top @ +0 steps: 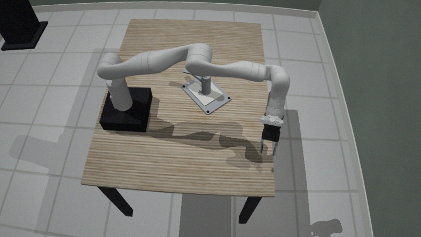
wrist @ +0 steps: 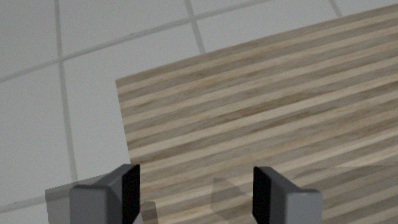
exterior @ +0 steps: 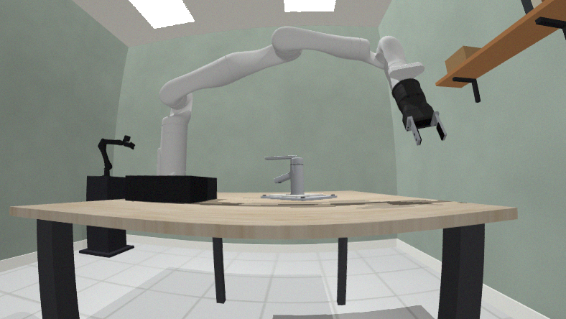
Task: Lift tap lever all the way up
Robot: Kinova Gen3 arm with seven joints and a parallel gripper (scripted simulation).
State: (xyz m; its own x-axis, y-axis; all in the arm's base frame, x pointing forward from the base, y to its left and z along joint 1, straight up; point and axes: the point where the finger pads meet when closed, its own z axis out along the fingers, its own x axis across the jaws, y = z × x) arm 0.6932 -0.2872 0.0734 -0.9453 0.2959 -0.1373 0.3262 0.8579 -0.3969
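Note:
A grey tap (exterior: pixel 294 174) stands upright on a metal base plate (top: pixel 206 95) in the middle of the wooden table. Its lever (exterior: pixel 279 158) lies flat on top and points left in the exterior view, above the short spout (exterior: pixel 281 178). In the top view the arm hides part of the lever, and only its end and the tap body (top: pixel 205 86) show. My gripper (exterior: pixel 428 132) is open and empty, high above the table's right front corner and far from the tap. It also shows in the top view (top: pixel 267 149). The wrist view shows the open fingers over the table corner.
The arm's black base box (top: pixel 127 109) sits on the table's left side. A black pedestal with a small camera arm (exterior: pixel 106 166) stands behind the table to the left. A wooden wall shelf (exterior: pixel 511 39) with a cardboard box hangs at the upper right, near my gripper.

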